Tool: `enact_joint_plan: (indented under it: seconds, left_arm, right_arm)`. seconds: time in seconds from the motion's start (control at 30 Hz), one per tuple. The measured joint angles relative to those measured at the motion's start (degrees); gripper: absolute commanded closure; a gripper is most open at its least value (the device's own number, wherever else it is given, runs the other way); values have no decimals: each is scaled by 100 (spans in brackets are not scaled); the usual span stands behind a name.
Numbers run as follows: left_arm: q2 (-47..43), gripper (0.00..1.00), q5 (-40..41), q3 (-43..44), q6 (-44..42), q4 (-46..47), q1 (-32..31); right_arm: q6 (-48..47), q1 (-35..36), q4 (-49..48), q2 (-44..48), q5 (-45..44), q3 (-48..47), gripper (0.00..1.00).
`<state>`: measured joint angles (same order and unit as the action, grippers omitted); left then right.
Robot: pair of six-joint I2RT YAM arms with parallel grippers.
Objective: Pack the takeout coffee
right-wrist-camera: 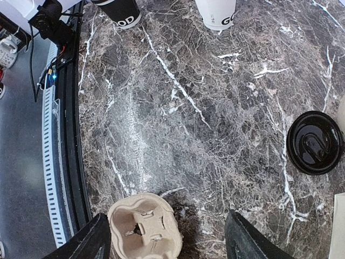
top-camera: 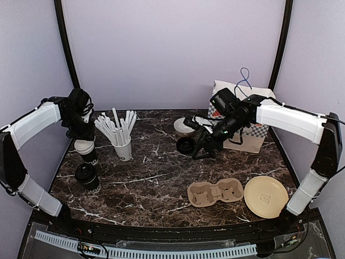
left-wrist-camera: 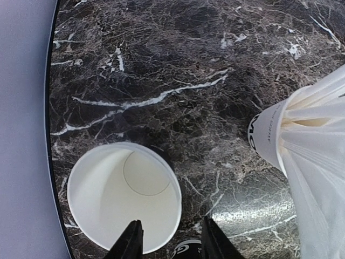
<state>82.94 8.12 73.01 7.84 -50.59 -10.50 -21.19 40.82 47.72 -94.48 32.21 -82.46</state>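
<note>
**Left gripper over the open cup's rim, far left of the table**

We see the left gripper [left-wrist-camera: 171, 231] directly above the open cup [left-wrist-camera: 124, 197]. The cup stands upright at the far-left edge of the marble table [left-wrist-camera: 178, 65], mouth up, long axis vertical. The jaws are partly spread and straddle the cup's wall, with one finger [left-wrist-camera: 132, 243] over the white inside and the other outside it. We cannot tell whether either pad touches the wall, since the tips sit at the bottom edge of the wrist view. The cup lies straight below the hand, so we judge any lift goes along its axis.

The left arm is clearly the nearer one. The right gripper [top-camera: 202, 144] is well apart, right of centre, jaws wide and holding nothing, just beside the loose lid [top-camera: 187, 144].

The second coffee, the lidded cup [top-camera: 87, 175], stands just on the near side of the open one. The cup carrier [top-camera: 215, 192] lies near the front edge, right of centre, well apart from both cups. Its wells are bare, so we judge packing not yet begun.

Surface: flat, glossy, dark stone pattern, probably slick under a paper base.

Room: tight. The cup of sticks [top-camera: 123, 147] stands near the open cup on its right, the lidded cup crowds the near side, and the table edge runs just to the left. Upward looks like the free way out
</note>
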Motion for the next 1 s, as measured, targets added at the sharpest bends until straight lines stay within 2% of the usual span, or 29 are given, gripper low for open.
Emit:
enact_joint_plan:
  seconds: [0.33,0.5,0.7,0.8,1.0]
  left_arm:
    - [315,66,-216,-210,-144,380,229]
    - [400,80,-293,-295,-177,428,256]
    - [417,91,-278,-295,-201,428,262]
    - [415,100,-262,-295,-208,424,264]
    - [308,100,-302,-282,-227,328,264]
  right_arm:
    - [0,0,-20,0,-35,44,28]
    - [0,0,-20,0,-37,44,28]
    - [-2,0,-20,0,-37,44,28]
    - [-2,0,-20,-2,-35,44,28]
    - [-2,0,-17,-20,-28,39,28]
